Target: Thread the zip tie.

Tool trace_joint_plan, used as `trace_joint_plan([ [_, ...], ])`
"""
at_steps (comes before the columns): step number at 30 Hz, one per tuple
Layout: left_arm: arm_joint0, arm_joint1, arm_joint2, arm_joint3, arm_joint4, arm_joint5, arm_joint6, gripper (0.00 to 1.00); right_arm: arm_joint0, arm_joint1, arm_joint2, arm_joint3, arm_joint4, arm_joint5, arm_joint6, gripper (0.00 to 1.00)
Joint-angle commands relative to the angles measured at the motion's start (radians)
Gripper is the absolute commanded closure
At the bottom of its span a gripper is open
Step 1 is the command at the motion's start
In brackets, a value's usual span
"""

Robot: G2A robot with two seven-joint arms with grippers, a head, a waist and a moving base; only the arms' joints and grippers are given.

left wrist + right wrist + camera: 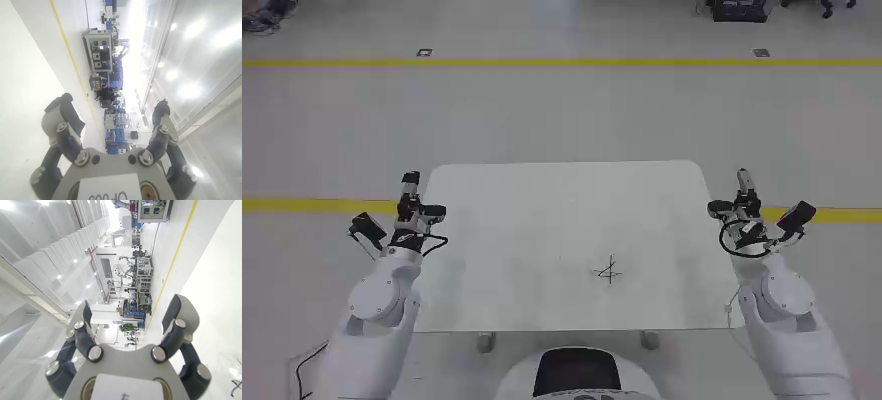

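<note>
Nothing threaded yet: the zip tie (608,270) lies untouched on the bench (542,200), towards the robot's side, while the left pincer (113,100) and right pincer (131,300) hang off either edge, both spread apart and empty, so grasping and threading remain.

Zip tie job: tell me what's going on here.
Nothing is being handled yet. The zip tie lies loose on the white table, toward the near side and a little right of centre. The left tool is beside the table's left edge and the right tool beside its right edge, both open and empty. Threading has not begun.
</note>
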Motion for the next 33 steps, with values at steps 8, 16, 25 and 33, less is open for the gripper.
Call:
trace_joint_plan([
  [8, 0.000, 0.000, 0.000, 0.000, 0.000, 0.000, 0.000, 0.00, 0.026, 0.008, -0.026, -0.020, -0.182, 0.035, 0.083, 0.00],
  [16, 0.000, 0.000, 0.000, 0.000, 0.000, 0.000, 0.000, 0.00, 0.033, 0.014, -0.047, -0.026, -0.312, 0.026, 0.145, 0.00],
  [25, 0.000, 0.000, 0.000, 0.000, 0.000, 0.000, 0.000, 0.00, 0.041, 0.017, -0.052, -0.038, -0.366, 0.021, 0.167, 0.00],
  [33, 0.000, 0.000, 0.000, 0.000, 0.000, 0.000, 0.000, 0.00, 0.091, 0.033, -0.106, -0.042, -0.696, 0.034, 0.323, 0.00],
])
